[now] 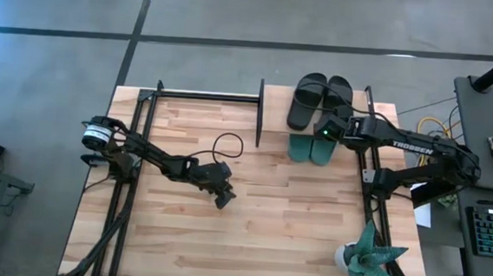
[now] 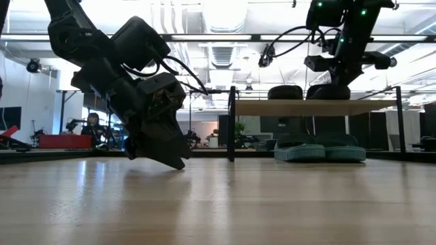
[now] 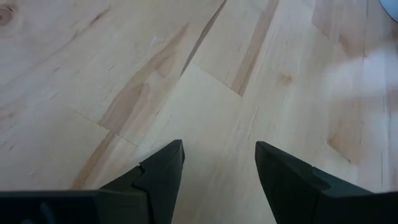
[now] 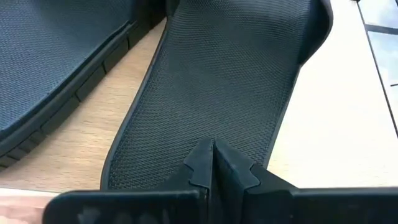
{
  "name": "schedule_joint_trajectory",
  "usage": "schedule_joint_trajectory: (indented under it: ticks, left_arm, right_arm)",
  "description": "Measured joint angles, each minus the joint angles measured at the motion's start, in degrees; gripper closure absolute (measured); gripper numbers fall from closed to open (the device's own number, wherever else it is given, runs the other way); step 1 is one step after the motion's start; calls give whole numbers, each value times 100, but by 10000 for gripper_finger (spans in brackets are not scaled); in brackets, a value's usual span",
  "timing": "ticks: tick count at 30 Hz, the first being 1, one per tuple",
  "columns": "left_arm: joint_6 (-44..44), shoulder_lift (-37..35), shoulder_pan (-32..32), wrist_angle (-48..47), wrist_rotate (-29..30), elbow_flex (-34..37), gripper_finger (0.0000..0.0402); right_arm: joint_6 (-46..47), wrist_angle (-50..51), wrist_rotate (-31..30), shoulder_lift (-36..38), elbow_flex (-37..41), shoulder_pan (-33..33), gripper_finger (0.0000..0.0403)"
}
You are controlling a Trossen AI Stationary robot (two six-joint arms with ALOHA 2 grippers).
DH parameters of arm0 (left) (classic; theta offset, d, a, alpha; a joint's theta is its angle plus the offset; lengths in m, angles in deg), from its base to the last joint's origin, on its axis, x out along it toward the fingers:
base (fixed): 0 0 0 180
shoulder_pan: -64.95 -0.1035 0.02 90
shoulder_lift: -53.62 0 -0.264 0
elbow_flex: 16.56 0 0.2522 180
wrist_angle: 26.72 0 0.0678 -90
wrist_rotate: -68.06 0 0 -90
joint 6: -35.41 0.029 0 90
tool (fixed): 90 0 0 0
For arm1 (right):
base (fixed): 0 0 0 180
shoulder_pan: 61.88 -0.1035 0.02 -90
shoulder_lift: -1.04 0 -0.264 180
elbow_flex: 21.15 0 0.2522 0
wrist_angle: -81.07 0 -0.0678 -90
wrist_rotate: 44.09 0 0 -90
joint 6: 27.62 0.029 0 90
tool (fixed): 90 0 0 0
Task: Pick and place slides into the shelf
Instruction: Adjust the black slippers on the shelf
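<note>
Right gripper (image 4: pixel 212 163) hangs over the top board of the shelf (image 2: pixel 313 107), its fingers pressed together with nothing between them, directly above the heel end of one black slide (image 4: pixel 217 81). Just beside that slide, on the same board, lies the other black slide (image 4: pixel 50 56). Below the gripper, on the shelf's lower level, the two green slides (image 2: pixel 319 150) sit side by side. Well apart from all this, the left gripper (image 3: pixel 217 180) points down at the bare table (image 3: pixel 93 74), tips close to the wood, fingers spread and empty.
</note>
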State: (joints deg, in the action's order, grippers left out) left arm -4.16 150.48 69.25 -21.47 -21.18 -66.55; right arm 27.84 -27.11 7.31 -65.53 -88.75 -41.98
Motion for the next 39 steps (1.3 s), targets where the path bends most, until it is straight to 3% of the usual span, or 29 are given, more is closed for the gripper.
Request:
schedule_joint_trajectory:
  ticks: [12, 18, 24, 31, 39]
  left_arm:
    - [-2, 0, -2, 0, 26, 1, 210]
    - [-2, 0, -2, 0, 90, 1, 210]
    - [-6, 0, -2, -2, 111, 1, 210]
    - [-37, 0, -3, -2, 115, 1, 210]
    - [-52, 0, -4, -3, 114, 1, 210]
  right_arm:
    - [-33, -131, -414, 112, -524, -157, 394]
    - [-604, -1281, 502, -105, -733, -153, 394]
    - [-797, -1675, 877, -734, -871, -159, 394]
    - [-1181, -1686, 877, -1408, -1243, -304, 394]
    - [-1153, -1287, 978, -1672, -1252, -317, 394]
